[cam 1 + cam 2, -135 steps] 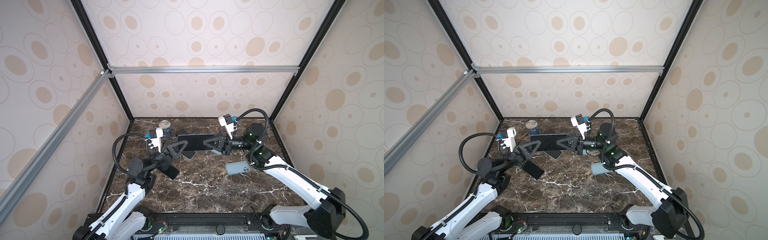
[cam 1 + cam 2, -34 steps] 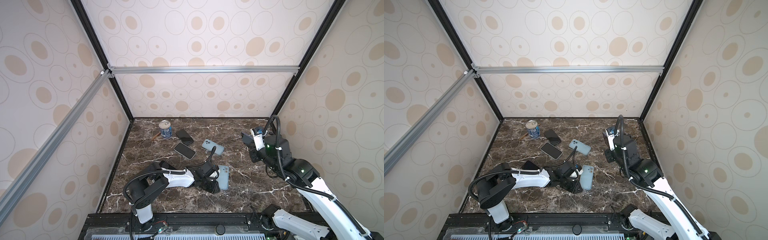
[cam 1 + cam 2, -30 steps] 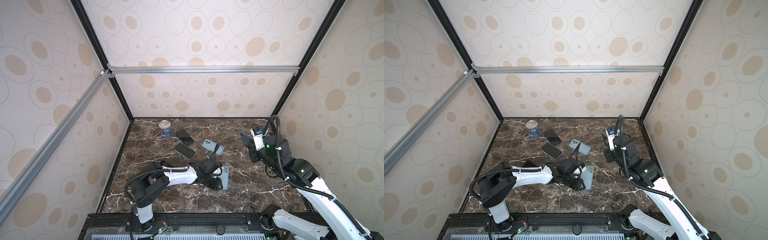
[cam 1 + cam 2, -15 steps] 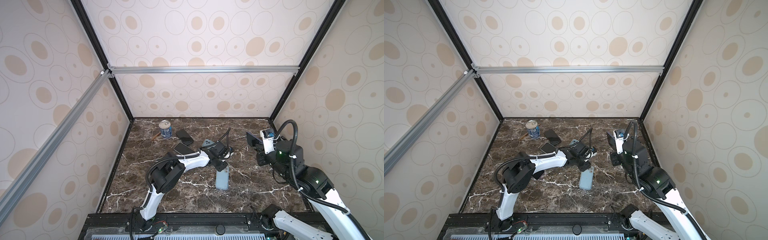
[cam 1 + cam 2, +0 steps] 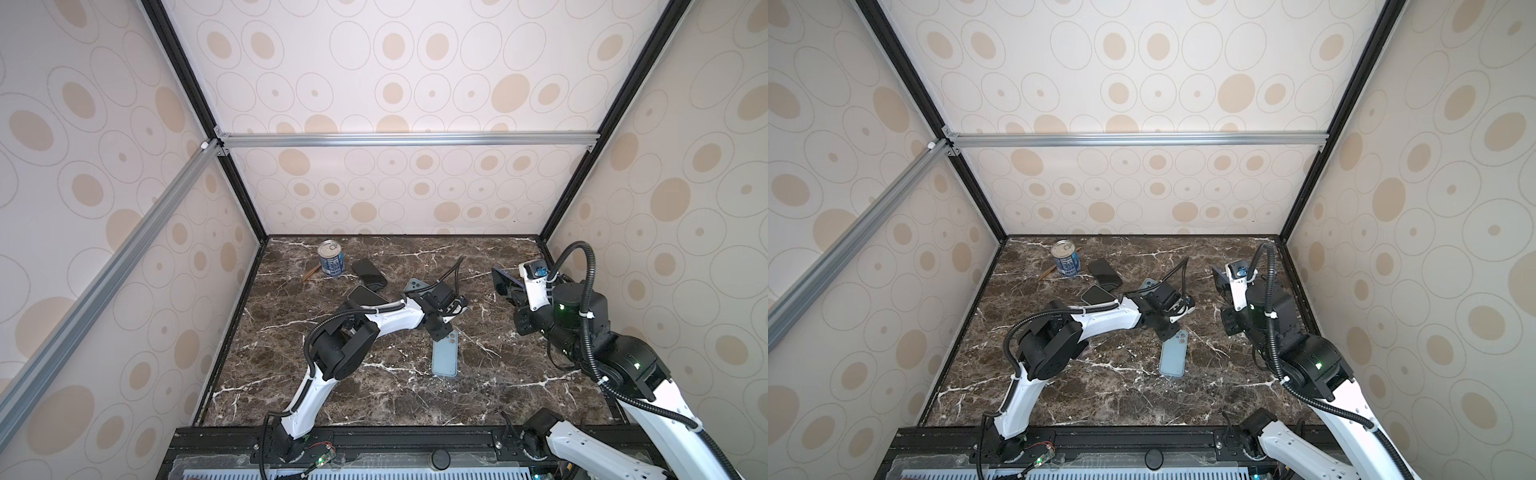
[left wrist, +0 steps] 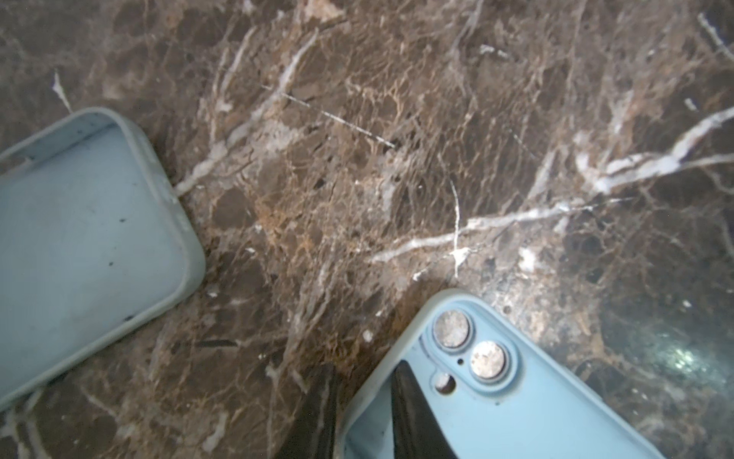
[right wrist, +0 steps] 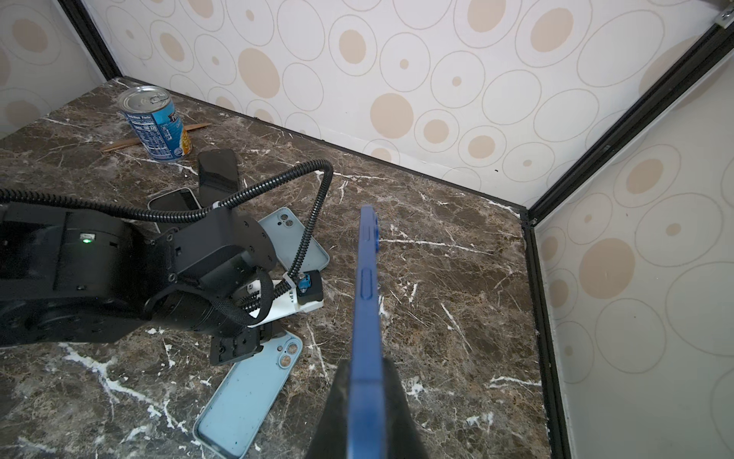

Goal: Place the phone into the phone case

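The phone (image 7: 367, 302), dark blue, is pinched on edge in the right hand (image 7: 365, 377), whose jaws are closed flat against its two faces. The right wrist view shows only its thin side with the buttons. In both top views it shows as a dark slab held up off the counter (image 5: 374, 395) on the right, well apart from the phone case (image 5: 445, 357).

That pale blue case lies open side up near the middle of the counter. The left hand (image 5: 440, 332) is down at its camera end, and from above the hand's body hides the grip. The left wrist view shows it: one black finger (image 6: 413, 413) sits inside the shell beside the lens holes and the other outside, both drawn in tight on the rim.

A second pale blue case (image 6: 79, 238) lies close by, mostly hidden behind the left arm in the top views. Beyond it are two dark phones (image 7: 218, 171) and a can (image 7: 157, 123).
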### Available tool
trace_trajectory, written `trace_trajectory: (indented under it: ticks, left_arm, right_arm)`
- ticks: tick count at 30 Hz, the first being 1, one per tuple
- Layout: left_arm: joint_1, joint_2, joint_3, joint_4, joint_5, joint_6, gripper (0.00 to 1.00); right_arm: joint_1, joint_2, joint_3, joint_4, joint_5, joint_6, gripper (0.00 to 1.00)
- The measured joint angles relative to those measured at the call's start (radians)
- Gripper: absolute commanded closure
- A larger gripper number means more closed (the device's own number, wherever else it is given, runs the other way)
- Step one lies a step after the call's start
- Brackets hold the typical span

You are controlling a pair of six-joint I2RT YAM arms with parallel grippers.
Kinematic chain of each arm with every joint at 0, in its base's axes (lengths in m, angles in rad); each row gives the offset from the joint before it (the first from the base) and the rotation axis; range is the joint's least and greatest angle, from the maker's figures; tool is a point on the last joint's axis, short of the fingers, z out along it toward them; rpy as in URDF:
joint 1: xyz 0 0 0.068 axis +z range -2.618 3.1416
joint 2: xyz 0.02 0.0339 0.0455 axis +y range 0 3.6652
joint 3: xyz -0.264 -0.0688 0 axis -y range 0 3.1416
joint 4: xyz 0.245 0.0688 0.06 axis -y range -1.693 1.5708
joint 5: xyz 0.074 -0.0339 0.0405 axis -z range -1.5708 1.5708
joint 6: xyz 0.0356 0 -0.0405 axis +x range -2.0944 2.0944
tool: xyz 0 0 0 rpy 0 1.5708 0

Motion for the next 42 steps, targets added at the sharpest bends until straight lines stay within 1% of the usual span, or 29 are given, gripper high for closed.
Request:
trace_trajectory:
  ticks: [4,8,9,11,12,13,15,17,20,22,24,28,32,36,40,42]
  left_arm:
    - [0.001,-0.066,-0.093,-0.004,-0.035,-0.05,0.82]
    - [0.004,-0.153,-0.218,-0.005,-0.07,-0.137,0.87]
    - [0.006,-0.179,-0.257,0.0,-0.07,-0.162,0.9]
    - [0.008,-0.224,-0.323,0.008,-0.065,-0.212,0.91]
    - [0.008,-0.245,-0.355,0.014,-0.06,-0.24,0.89]
    - [0.008,-0.262,-0.38,0.023,-0.053,-0.264,0.85]
    - [0.009,-0.304,-0.443,0.051,-0.035,-0.33,0.74]
    - [0.009,-0.351,-0.506,0.076,-0.014,-0.383,0.66]
    - [0.008,-0.412,-0.573,0.077,-0.011,-0.415,0.6]
    - [0.008,-0.422,-0.573,0.058,-0.035,-0.401,0.58]
    - [0.008,-0.417,-0.543,0.037,-0.061,-0.351,0.57]
    - [0.008,-0.391,-0.444,0.029,-0.091,-0.202,0.53]
    - [0.008,-0.365,-0.398,0.064,-0.1,-0.054,0.53]
    - [0.008,-0.285,-0.337,0.056,-0.06,0.051,0.55]
    - [0.008,-0.225,-0.304,0.038,-0.011,0.12,0.58]
    - [0.008,-0.208,-0.291,0.019,0.013,0.145,0.66]
  right_arm:
    - [0.0,0.003,0.0,0.001,-0.005,0.0,1.0]
    - [0.0,0.018,0.0,0.006,-0.013,0.0,1.0]
    - [0.0,0.024,0.0,0.009,-0.018,0.0,1.0]
    - [0.0,0.039,-0.001,0.015,-0.029,0.001,1.0]
    - [0.0,0.048,-0.001,0.018,-0.035,0.001,1.0]
    - [0.0,0.056,-0.001,0.02,-0.04,0.002,1.0]
    - [0.0,0.076,-0.002,0.026,-0.056,0.004,1.0]
    - [0.0,0.092,-0.002,0.032,-0.066,0.005,1.0]
    - [0.0,0.116,-0.002,0.041,-0.082,0.008,1.0]
    - [0.0,0.125,-0.002,0.05,-0.089,0.01,1.0]
    - [0.0,0.129,-0.003,0.059,-0.098,0.013,1.0]
    - [0.0,0.127,-0.003,0.069,-0.106,0.02,1.0]
    - [0.0,0.111,-0.006,0.068,-0.103,0.02,1.0]
    - [0.0,0.082,-0.007,0.068,-0.092,0.01,1.0]
    - [0.0,0.068,-0.008,0.068,-0.078,0.0,1.0]
    - [0.0,0.064,-0.016,0.068,-0.075,-0.002,1.0]
